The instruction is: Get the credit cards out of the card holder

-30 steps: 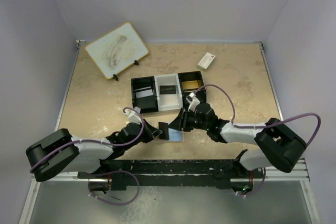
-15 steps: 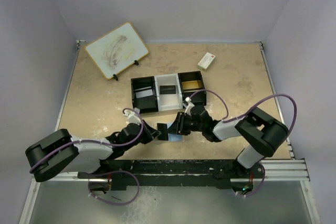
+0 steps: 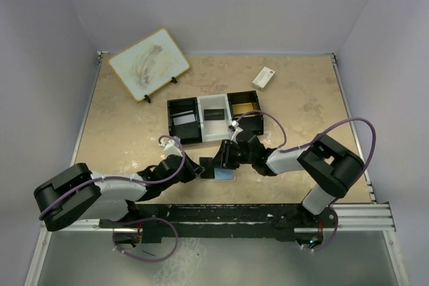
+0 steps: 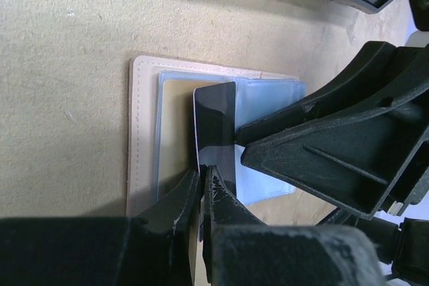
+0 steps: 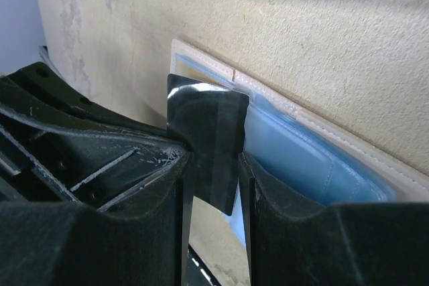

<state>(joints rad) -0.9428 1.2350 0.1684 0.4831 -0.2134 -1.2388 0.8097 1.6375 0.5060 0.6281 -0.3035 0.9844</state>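
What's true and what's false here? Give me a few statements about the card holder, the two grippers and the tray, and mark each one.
1. The card holder lies open on the table. True.
2. The left gripper is wide open. False: it is shut on the lower edge of the black card.
3. The right gripper has the black card between its fingers. True.
4. The tray has nothing in any compartment. False: each of its three compartments holds a card.
5. The white box sits inside the tray. False: it lies on the table, apart from the tray, towards the far right.
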